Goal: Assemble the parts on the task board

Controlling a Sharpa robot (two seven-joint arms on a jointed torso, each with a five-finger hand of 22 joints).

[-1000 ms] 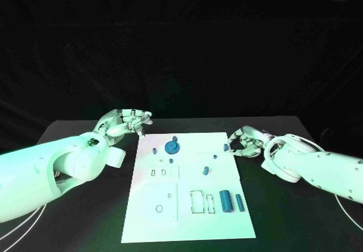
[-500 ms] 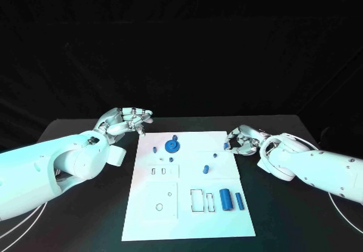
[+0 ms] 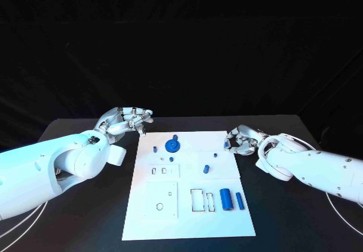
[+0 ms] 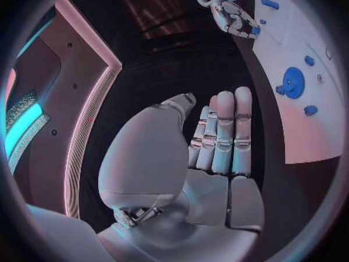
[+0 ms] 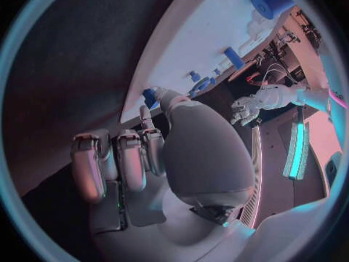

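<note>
The white task board (image 3: 189,210) is lying in the middle of the frame on the black surface (image 3: 75,231). Blue parts are sitting on it: a round one (image 3: 172,145) near its top and two upright bars (image 3: 226,198) at lower right. The left hand (image 3: 125,121) is hovering left of the board's top corner, fingers (image 3: 140,116) curled in. The right hand (image 3: 243,140) is pinching a small blue part (image 3: 227,145) at the board's upper right edge

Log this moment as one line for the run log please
left hand: idle off task board | right hand: pinching small blue part at board edge
</note>
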